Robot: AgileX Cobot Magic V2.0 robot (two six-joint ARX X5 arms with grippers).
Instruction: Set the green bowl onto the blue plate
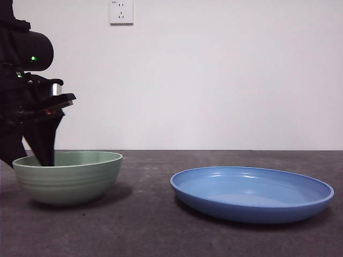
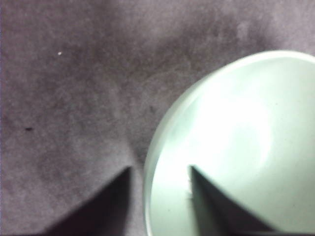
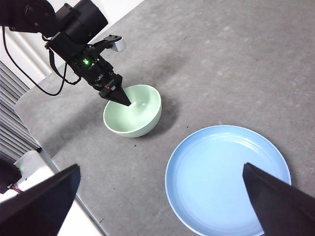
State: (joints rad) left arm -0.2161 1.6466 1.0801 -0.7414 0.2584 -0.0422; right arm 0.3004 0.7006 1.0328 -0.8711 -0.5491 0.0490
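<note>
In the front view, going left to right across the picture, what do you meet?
Left gripper at the bowl's rim, one jaw inside → green bowl → bare table → blue plate. A wall socket sits high on the wall, above the gap.

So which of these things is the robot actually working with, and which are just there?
Part of the job:
- green bowl, on the table
- blue plate, nothing on it
- left gripper, open, one jaw inside the bowl's rim, one outside

Just there:
- right gripper, open, hanging above the plate
- wall socket
- grey table
</note>
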